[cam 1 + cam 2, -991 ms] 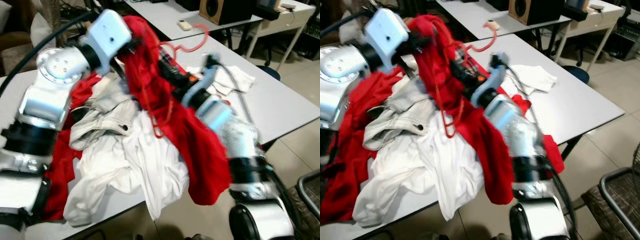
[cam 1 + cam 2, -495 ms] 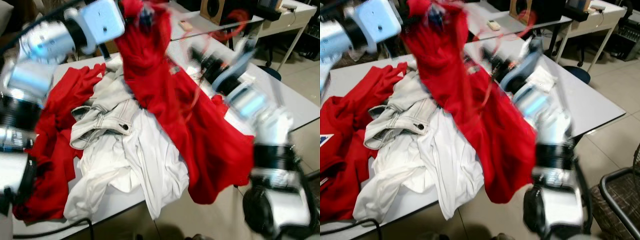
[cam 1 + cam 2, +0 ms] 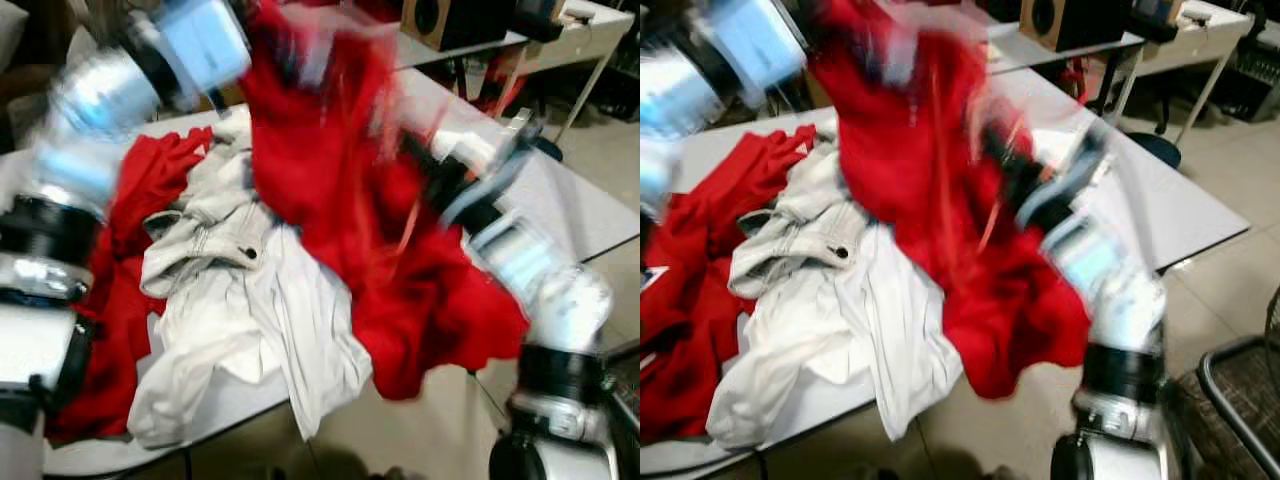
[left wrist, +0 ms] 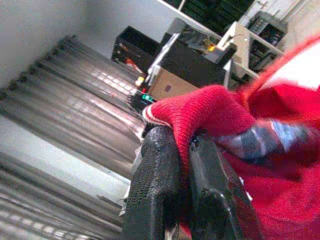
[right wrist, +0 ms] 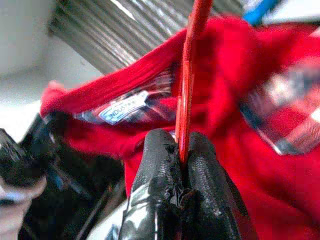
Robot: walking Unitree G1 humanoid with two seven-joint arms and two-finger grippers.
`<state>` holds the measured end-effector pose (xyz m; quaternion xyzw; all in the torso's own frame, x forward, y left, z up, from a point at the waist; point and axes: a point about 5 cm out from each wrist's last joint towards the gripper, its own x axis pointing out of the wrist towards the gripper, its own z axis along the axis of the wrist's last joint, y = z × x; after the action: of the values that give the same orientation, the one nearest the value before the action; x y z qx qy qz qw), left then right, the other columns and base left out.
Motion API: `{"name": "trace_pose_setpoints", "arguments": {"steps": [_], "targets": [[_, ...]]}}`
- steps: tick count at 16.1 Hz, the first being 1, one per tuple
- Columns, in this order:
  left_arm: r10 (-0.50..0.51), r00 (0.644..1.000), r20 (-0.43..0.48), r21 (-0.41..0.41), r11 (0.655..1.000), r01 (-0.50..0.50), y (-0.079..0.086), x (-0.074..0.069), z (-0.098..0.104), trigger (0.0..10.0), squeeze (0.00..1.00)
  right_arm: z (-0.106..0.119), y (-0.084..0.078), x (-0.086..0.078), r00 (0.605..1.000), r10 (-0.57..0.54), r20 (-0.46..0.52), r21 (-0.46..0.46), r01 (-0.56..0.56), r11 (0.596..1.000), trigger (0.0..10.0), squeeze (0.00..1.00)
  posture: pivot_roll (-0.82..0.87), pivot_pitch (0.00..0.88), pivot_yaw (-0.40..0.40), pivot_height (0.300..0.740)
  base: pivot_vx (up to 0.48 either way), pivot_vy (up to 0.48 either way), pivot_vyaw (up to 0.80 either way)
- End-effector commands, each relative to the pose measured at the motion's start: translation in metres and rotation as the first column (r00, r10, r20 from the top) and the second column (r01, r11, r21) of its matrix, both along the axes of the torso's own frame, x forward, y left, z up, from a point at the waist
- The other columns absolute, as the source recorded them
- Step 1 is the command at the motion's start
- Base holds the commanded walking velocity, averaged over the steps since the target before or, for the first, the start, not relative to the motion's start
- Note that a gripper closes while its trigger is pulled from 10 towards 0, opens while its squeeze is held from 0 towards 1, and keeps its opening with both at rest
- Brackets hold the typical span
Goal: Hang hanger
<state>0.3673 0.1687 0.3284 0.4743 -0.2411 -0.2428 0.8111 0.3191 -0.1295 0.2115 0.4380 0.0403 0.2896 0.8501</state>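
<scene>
A red garment (image 3: 330,170) with a plaid lining hangs lifted above the table, heavily blurred. My left gripper (image 4: 182,145) holds it up at the top, shut on its red knitted collar (image 4: 210,110). My right gripper (image 5: 182,150) is shut on the thin red rod of the hanger (image 5: 192,60), right at the garment's neck opening with its label. In the eye views my right arm (image 3: 520,250) reaches up into the cloth from the right, and a thin piece of the hanger (image 3: 408,222) shows against the fabric.
White clothes (image 3: 270,320), a pale denim piece (image 3: 200,240) and another red garment (image 3: 130,220) lie heaped on the grey table (image 3: 590,210). A speaker (image 3: 450,20) stands on a farther table. A chair (image 3: 1240,390) is at the lower right, on tiled floor.
Both arms are moving fast and are blurred. The red garment has been lifted off the pile. My right arm with the hanger has swung rightward, into the cloth.
</scene>
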Motion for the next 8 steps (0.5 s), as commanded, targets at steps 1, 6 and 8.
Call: {"name": "trace_pose_setpoints", "arguments": {"steps": [1, 6, 8], "targets": [[-0.045, 0.997, 0.069, -0.022, 0.999, 0.047, -0.006, -0.008, 0.015, 0.0, 0.0, 0.005, 0.006, -0.006, 1.0, 0.004, -0.005, 0.006, -0.004, 1.0, 10.0, 0.0, -0.12, 0.0, 0.042, 0.74, 0.0, 0.0, 0.0], [-0.228, 0.973, 0.023, 0.044, 0.973, 0.227, -0.038, -0.02, -0.002, 0.0, 0.0, -0.004, 0.015, -0.007, 0.994, 0.049, -0.097, 0.021, -0.047, 0.999, 10.0, 0.0, -0.12, 0.0, 0.03, 0.74, 0.0, 0.0, 0.0], [-0.267, 0.964, 0.003, 0.073, 0.961, 0.266, -0.043, -0.025, -0.01, 0.0, 0.0, -0.008, 0.012, -0.005, 0.986, 0.047, -0.159, 0.029, -0.043, 0.999, 10.0, 0.0, -0.12, 0.0, 0.017, 0.74, 0.0, 0.0, 0.0]]}}
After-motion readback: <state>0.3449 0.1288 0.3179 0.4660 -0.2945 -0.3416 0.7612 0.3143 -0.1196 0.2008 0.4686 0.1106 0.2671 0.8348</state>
